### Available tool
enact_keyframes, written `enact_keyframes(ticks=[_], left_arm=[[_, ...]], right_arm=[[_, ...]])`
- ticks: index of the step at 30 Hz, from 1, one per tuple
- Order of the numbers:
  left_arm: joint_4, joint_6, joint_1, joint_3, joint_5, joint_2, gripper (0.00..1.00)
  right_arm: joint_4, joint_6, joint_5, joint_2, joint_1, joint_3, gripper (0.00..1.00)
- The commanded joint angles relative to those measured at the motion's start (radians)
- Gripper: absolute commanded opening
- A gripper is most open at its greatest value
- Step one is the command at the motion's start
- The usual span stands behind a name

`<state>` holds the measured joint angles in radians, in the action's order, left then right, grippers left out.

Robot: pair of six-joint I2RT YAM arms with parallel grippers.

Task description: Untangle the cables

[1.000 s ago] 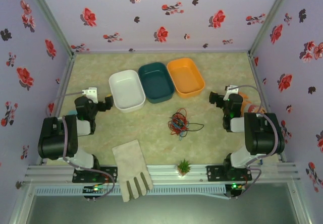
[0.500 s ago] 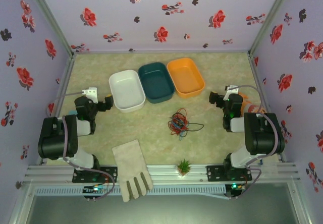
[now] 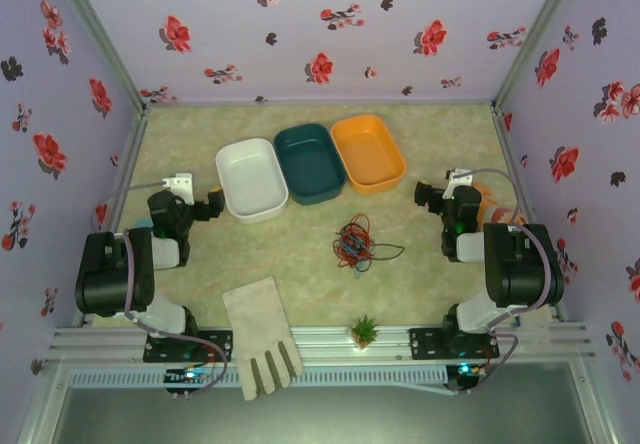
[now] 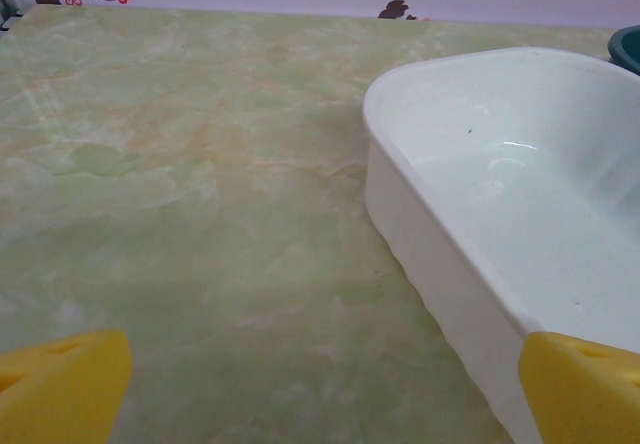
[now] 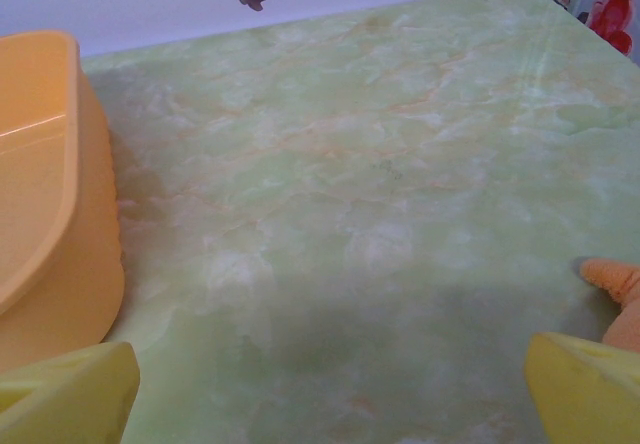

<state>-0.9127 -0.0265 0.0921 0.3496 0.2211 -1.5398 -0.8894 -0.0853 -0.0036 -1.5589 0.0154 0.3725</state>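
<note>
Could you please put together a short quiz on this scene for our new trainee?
1. True or false: the cables lie inside a tub.
2. What colour is the middle tub of the row? A red, B teal, C black.
3. Fill in: the left gripper and the right gripper are both ____.
Key: 1 false, they lie tangled on the bare table. 2 B. 3 open, holding nothing.

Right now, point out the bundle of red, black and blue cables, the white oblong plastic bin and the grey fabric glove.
cables [image 3: 352, 243], top view, bundle's middle
bin [image 3: 252, 179], top view, bare floor
glove [image 3: 258, 324], top view, palm
</note>
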Motion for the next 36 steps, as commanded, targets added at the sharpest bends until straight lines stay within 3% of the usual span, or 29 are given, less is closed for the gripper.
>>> enact_keyframes(ticks=[1, 11, 18, 22, 27, 36], left_arm=[[-0.034, 0.007, 0.003, 0.007, -0.014, 0.016, 1.0], [0.139, -0.044, 0.003, -0.012, -0.112, 0.273, 1.0], [0.296, -0.168, 0.0, 0.02, -0.147, 0.493, 1.0], [0.428, -0.255, -0.033, 0.062, -0.141, 0.575, 1.0], [0.55, -0.325, -0.141, 0.112, -0.147, 0.614, 1.0], [0.57, -0.41, -0.496, 0.166, -0.251, 0.531, 1.0]], right_arm=[[0.001, 0.002, 0.031, 0.004, 0.006, 0.016, 0.99], [0.116, -0.008, 0.089, 0.12, 0.002, 0.025, 0.99], [0.429, -0.063, 0.228, 0.305, -0.024, 0.102, 0.99], [0.594, -0.077, 0.33, 0.414, -0.091, 0.129, 0.99], [0.843, -0.166, 0.423, 0.523, -0.18, 0.18, 0.99], [1.235, -0.371, 0.42, 0.613, -0.358, 0.305, 0.99]])
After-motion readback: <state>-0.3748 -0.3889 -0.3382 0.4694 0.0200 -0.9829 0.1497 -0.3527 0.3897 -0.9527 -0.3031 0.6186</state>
